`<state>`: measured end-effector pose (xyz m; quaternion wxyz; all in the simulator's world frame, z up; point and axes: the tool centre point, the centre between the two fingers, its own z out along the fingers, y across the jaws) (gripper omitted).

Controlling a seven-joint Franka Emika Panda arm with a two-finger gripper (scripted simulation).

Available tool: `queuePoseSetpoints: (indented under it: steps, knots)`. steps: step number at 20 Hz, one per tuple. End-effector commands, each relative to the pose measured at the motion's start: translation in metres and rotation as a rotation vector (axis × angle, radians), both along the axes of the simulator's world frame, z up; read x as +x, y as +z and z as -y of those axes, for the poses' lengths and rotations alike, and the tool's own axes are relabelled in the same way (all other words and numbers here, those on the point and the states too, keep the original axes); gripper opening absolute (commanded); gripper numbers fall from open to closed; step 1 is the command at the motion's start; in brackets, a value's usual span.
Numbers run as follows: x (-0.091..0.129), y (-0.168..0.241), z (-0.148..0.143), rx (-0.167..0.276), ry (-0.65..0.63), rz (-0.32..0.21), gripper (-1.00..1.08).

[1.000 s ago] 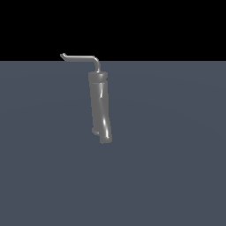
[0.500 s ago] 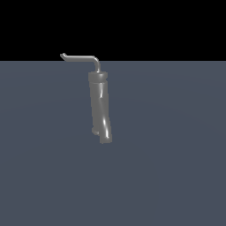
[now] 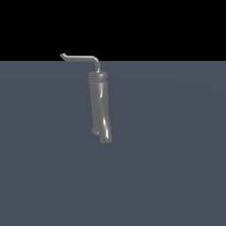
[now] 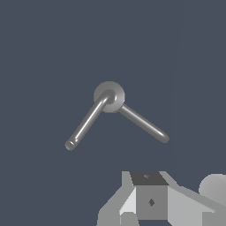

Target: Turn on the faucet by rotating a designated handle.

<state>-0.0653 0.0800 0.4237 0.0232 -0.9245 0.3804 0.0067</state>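
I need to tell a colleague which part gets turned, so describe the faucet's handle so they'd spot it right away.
In the exterior view, find the faucet, a thick glossy grey tube standing alone on the flat blue-grey surface. From its top rises the handle, a thin silver-grey rod that bends and runs level toward the exterior view's left, ending in a small hooked tip. It is far slimmer than the tube beneath it.

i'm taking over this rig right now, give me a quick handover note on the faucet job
Gripper: only part of it shows at the edge of the wrist view; whether it is open or shut cannot be told. It holds nothing and is clear of the faucet. It does not appear in the exterior view.
Faucet: stands upright on the grey surface, with its bent end at the top.
Handle: thin rod on top, pointing toward the exterior view's left, untouched.
Done: nothing visible yet.
Left: reach the handle, engage it, rotate it.
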Motion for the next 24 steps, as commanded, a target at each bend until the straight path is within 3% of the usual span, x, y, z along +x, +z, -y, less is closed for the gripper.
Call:
queuePoseSetpoints:
  steps: [1,16,24]
  knots:
    - [0.011,-0.009,-0.006,-0.002,-0.058,-0.004,-1.0]
    - [0.073,-0.072,-0.042,-0.024,-0.395,-0.019,-1.0]
    - [0.095,-0.104,-0.059,-0.037,-0.539,-0.021,-1.0]
